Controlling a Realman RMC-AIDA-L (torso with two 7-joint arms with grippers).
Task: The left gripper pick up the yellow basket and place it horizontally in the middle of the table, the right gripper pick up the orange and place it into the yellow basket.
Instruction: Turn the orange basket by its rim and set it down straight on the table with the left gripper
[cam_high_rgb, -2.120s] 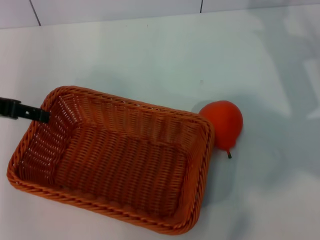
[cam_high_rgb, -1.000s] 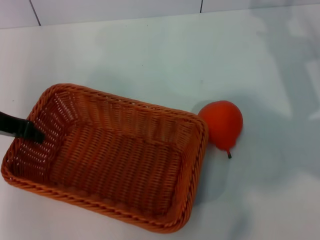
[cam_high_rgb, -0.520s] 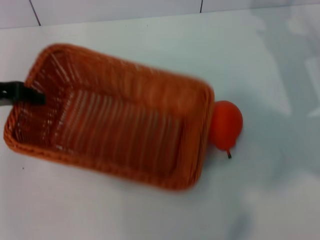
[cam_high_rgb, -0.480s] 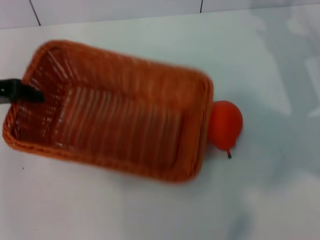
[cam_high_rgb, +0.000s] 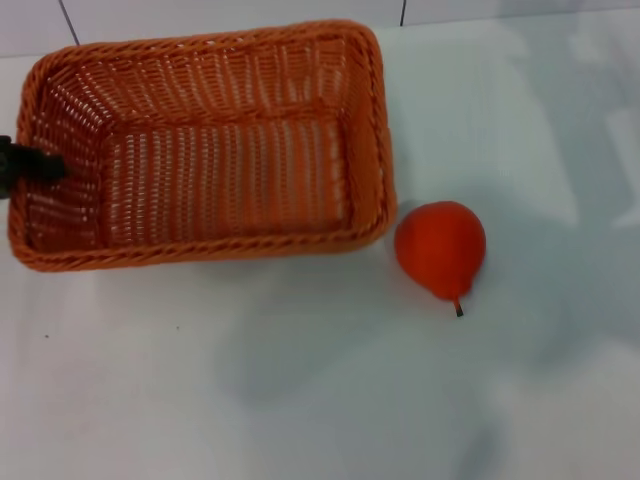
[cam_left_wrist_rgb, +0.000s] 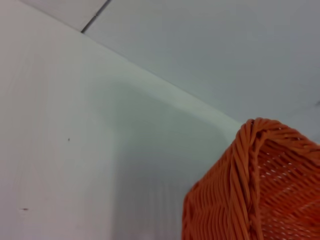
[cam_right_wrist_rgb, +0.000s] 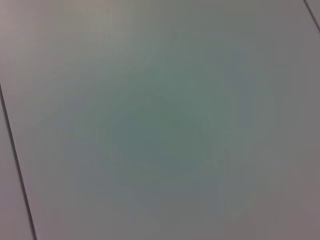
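Step in hand: basket placement. The left gripper (cam_high_rgb: 25, 168) was clamped on the short-end rim of the yellow basket (cam_high_rgb: 200, 145), which extended lengthwise away from it over the table (cam_high_rgb: 300, 400). The orange (cam_high_rgb: 441, 250) lay beyond the basket's far end, apart. Next, likely: set down, release. Right gripper unseen.

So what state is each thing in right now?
Basket: upright, empty, long side across the table, held at its left end.
Orange: on the table, right of the basket, not touching it.
Left gripper: at the basket's left wall, gripping it.
Right gripper: out of view.
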